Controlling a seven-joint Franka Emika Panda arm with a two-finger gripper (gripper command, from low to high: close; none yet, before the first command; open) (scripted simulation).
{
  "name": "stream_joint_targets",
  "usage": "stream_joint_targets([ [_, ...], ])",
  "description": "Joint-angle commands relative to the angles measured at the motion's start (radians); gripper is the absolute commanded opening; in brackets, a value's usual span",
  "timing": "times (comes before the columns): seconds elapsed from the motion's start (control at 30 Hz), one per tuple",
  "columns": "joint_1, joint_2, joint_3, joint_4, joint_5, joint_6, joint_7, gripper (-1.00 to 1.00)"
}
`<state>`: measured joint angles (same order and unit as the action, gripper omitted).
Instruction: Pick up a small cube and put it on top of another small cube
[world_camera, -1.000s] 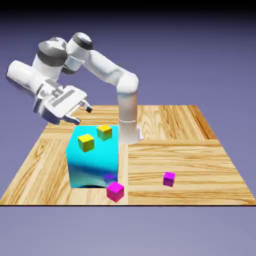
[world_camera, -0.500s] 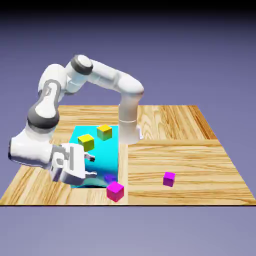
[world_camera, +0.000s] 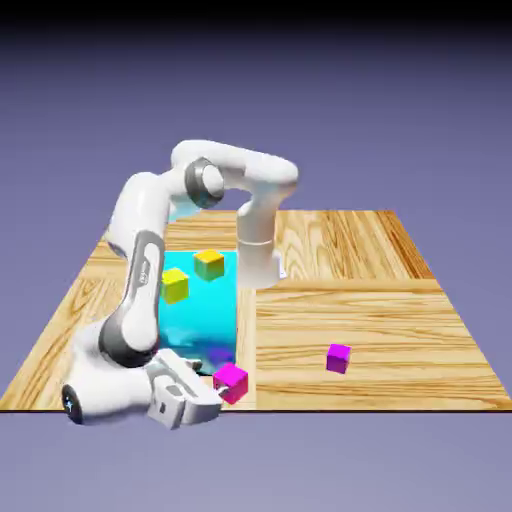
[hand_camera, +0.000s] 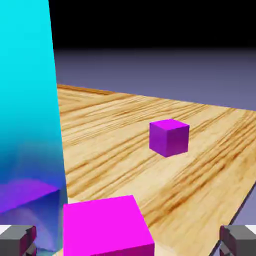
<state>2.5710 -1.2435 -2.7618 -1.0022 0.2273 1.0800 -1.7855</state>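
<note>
The small cube (world_camera: 231, 382) (hot pink) sits on the table (world_camera: 400, 330) near its front edge, just beside the lower front corner of the big cyan block (world_camera: 200, 315). In the hand view it is seen large and low between the finger tips (hand_camera: 17, 239), somewhat left of centre. The gripper (world_camera: 205, 392) lies nearly level at table height on the exterior view's left of the cube, jaws spread wide and nothing held. The purple cube (world_camera: 339, 357), the likely stacking target, stands well apart toward the exterior view's right. For a clean grasp, the cube should be centred between the fingers, the cyan block's wall kept clear, and the jaws closed squarely on opposite faces.
</note>
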Motion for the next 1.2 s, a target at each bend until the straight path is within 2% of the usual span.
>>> stream_joint_targets([
  [0.0,0.034,-0.009,-0.036,0.024,0.003,-0.026,-0.033,0.0],
  [0.13,0.119,-0.031,-0.129,0.084,0.011,-0.091,-0.118,0.0],
  [0.47,0.112,0.087,-0.133,-0.247,0.009,0.119,-0.17,0.0],
  [0.5,0.112,0.087,-0.133,-0.247,0.009,0.119,-0.17,-1.0],
  [0.83,0.119,-0.03,-0.129,0.079,0.011,-0.088,-0.118,-1.0],
  [1.17,-0.21,0.049,0.226,-0.127,-0.02,-0.017,0.072,-1.0],
])
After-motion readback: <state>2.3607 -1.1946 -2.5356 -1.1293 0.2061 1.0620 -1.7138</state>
